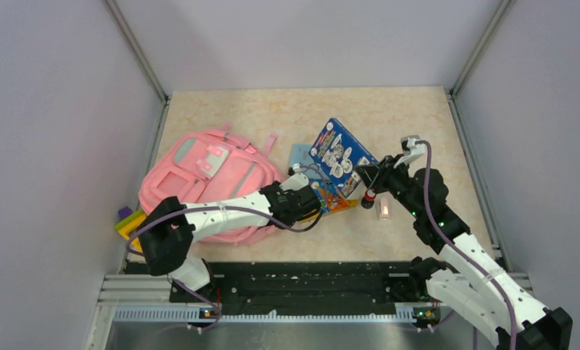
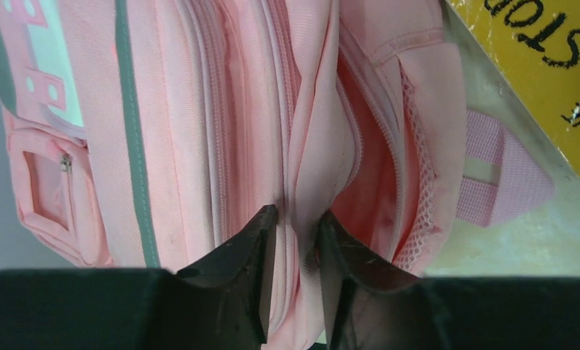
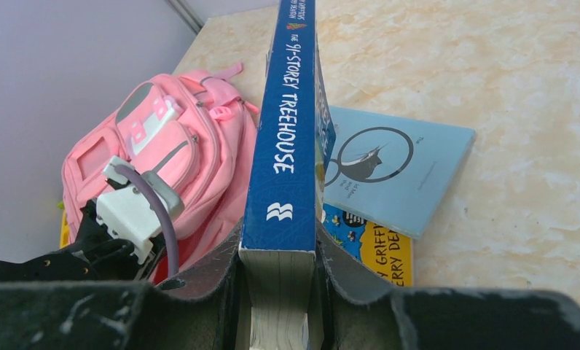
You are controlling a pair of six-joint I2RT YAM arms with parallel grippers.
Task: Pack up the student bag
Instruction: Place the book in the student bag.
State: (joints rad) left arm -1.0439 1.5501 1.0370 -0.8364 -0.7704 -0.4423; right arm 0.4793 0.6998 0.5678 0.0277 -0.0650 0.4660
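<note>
Here, at the left of the table (image 1: 418, 124): bag (image 1: 214, 175), lying front up, left edge hard by the left wall (image 1: 54, 146), strap ends reaching toward the far edge. At its right edge, left gripper (image 2: 296, 215), fingers pressed on either side of a fold of pink fabric beside the gaping zip. Just right of that, right gripper (image 3: 278, 244), pinching blue book (image 3: 283, 146) by its bottom edge, spine up, held on a tilt above two more lying flat: pale book (image 3: 400, 171), and yellow book (image 3: 378, 255) partly under it, just beside the bag. Near the right gripper, two small items (image 1: 369, 195) on the tabletop, too small to tell apart. Between bag and left wall, at the bag's near corner, a purple-and-yellow thing (image 1: 130, 219), mostly hidden. Far and right of the books, marbled tabletop running on to the table's edges.
</note>
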